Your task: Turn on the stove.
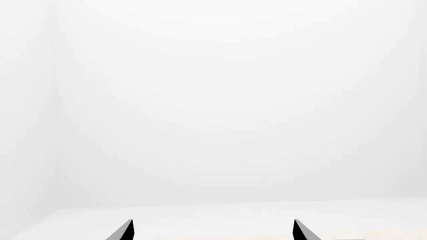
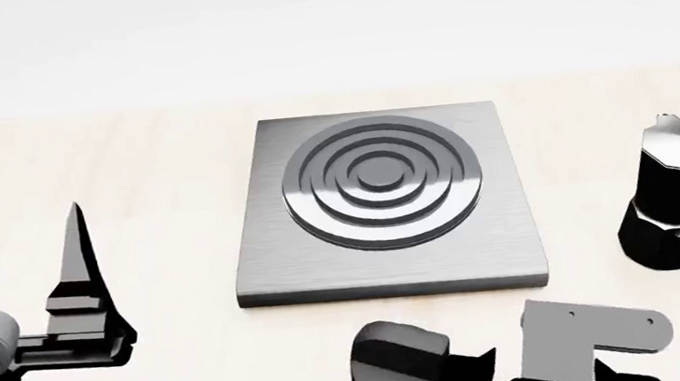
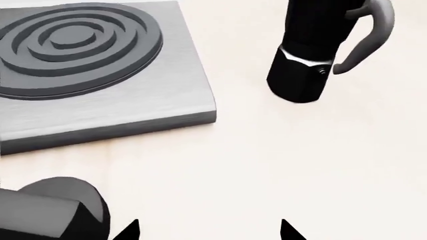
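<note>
The stove [image 2: 389,242] is a flat grey metal slab with a raised ring burner, lying mid-table; the right wrist view shows its near corner [image 3: 133,100]. Its small black round knob [image 2: 392,361] sits on the table in front of the slab's near edge. In the right wrist view the knob [image 3: 53,210] lies just beside my right gripper [image 3: 209,231], whose fingers are spread wide over bare tabletop with nothing between them. My left gripper [image 1: 213,231] is open too, facing a white wall. In the head view one left finger [image 2: 77,263] stands upright left of the stove.
A black moka pot [image 2: 676,200] stands to the right of the stove and shows in the right wrist view as well [image 3: 313,55]. The light wooden tabletop [image 2: 141,191] ends at a far edge against white background.
</note>
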